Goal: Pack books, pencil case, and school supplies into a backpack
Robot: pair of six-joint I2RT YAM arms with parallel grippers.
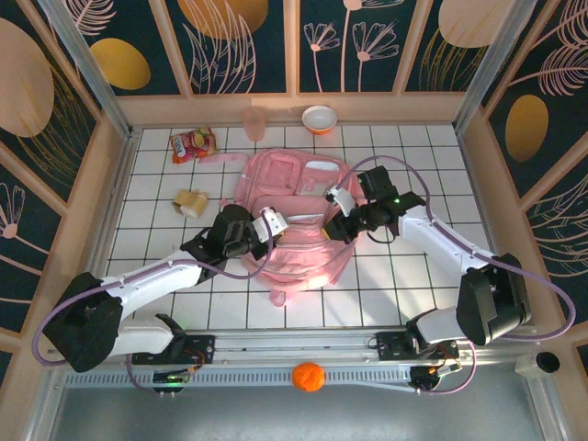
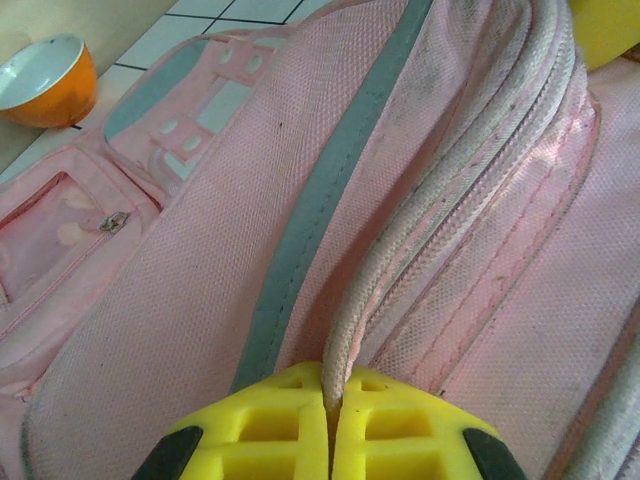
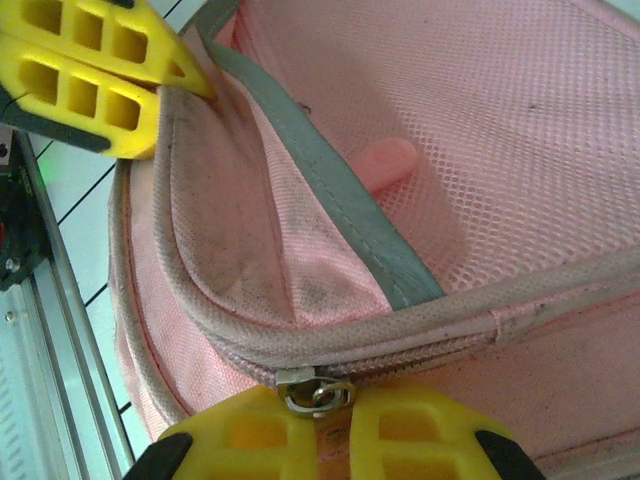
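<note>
Pink backpack: lying flat in the middle of the white tiled table, between the two arms; pockets face up
Left gripper: yellow fingers squeezed together on the bag's pale corded edge, which runs up out of the pinch; it's at the bag's left side
Right gripper: nipped tight on the metal zip pull, right at the seam
School supplies: tan block on the tiles left of the bag, apart from it
Back edge: red-orange snack packet; pink cup; orange-and-white bowl
Near rail: orange ball
</note>
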